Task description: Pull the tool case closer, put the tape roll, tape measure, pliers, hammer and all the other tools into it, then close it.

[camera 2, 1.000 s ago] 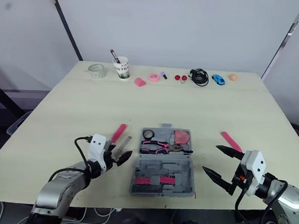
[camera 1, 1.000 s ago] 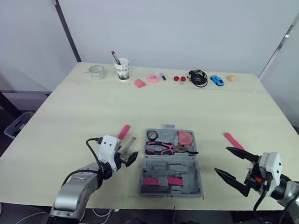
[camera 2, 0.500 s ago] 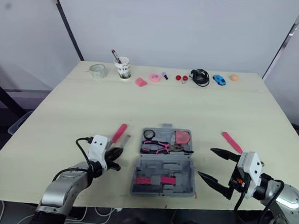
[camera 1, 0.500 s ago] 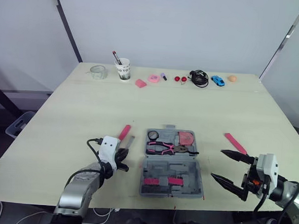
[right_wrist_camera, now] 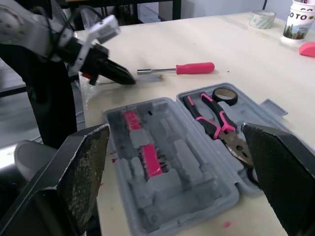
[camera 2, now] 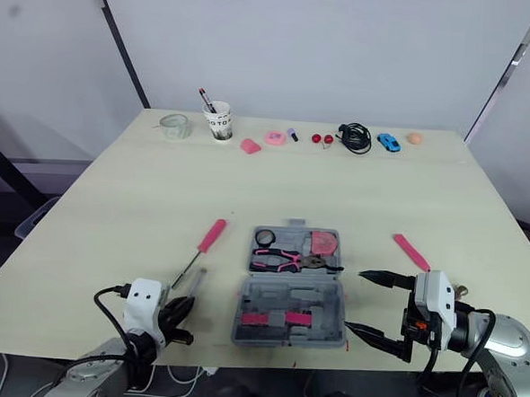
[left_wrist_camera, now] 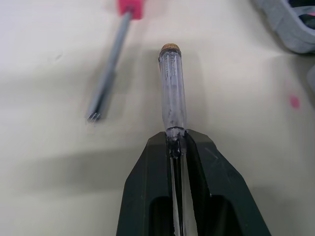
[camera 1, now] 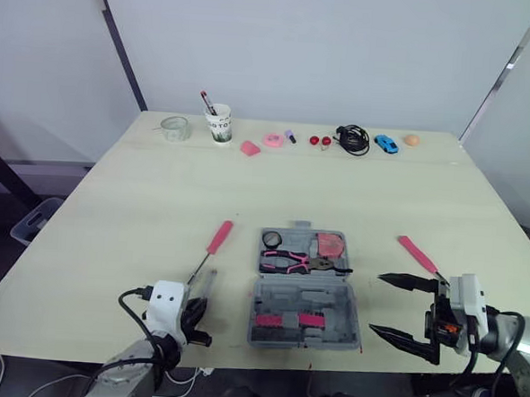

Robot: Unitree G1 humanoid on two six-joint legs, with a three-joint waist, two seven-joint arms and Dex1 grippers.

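1. Head view:
   - The tool case (camera 1: pixel 338 304) lies open flat, close to the near edge of the table (camera 1: pixel 158 183).
   - Its far half holds the tape roll (camera 1: pixel 271 239), pliers (camera 1: pixel 302 262) and pink tape measure (camera 1: pixel 330 245).
   - The pink-handled screwdriver (camera 1: pixel 212 247) lies left of the case, apart from it.
   - A flat pink tool (camera 1: pixel 418 255) lies right of the case, well apart.
   - Your left gripper (camera 1: pixel 199 308) sits off the case's near-left corner.
   - Your right gripper (camera 1: pixel 375 304) is just right of the case, fingers spread wide and empty.

2. Left wrist view:
   - The left claw is clamped on the clear-handled screwdriver (left_wrist_camera: pixel 172 91), pinching the thin shank where it meets the handle.
   - The screwdriver has a transparent ribbed barrel with a brass end cap (left_wrist_camera: pixel 169 47), and it points away from the fingers, low over the table.
   - I can't tell whether it is touching the table.
   - Expect it to be light and stiff, but a round shank in a two-finger pinch will likely swivel. Carry it slowly and keep it low on the way to the case.

3. Right wrist view:
   - The case is a grey moulded shell, and it looks rigid and light.
   - It will probably slide if you push it, so hook the rim rather than the flat wall.
   - For the pink screwdriver, take the handle rather than the shaft.
   - Close the case by folding one half over from its outer rim. The loose pliers may shift as you do.
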